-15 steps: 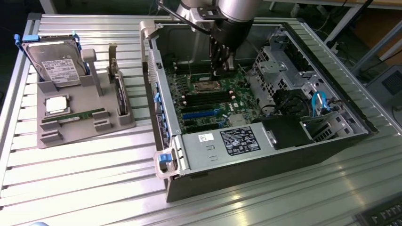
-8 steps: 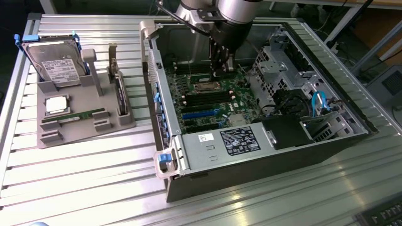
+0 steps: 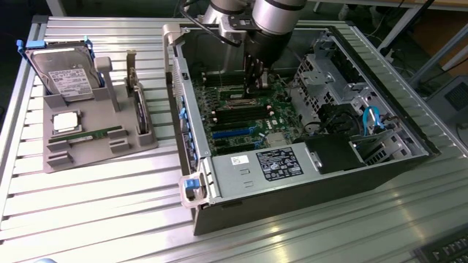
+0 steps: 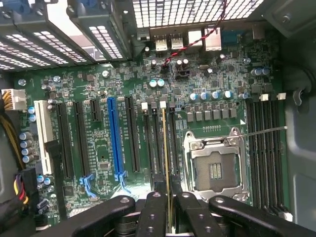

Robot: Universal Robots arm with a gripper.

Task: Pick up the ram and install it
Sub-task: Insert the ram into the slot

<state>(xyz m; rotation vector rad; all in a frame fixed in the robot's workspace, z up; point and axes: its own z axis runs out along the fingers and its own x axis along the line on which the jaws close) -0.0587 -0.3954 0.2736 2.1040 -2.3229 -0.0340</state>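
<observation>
You get bright, even light from overhead in the exterior view. The slatted metal table (image 3: 95, 192) shines pale, with white glare streaks near its front edge beside the computer case (image 3: 307, 192). The case's outer wall reads nearly black. Its inside is dimmer, and the arm (image 3: 278, 16) throws shade over the motherboard (image 3: 241, 118).

In the wrist view the vent grille (image 4: 197, 10) is blown out to white by light behind it, while the board below is evenly lit. The gripper (image 4: 169, 197) sits dark, and the ram (image 4: 166, 148) shows as a thin yellowish glint.
</observation>
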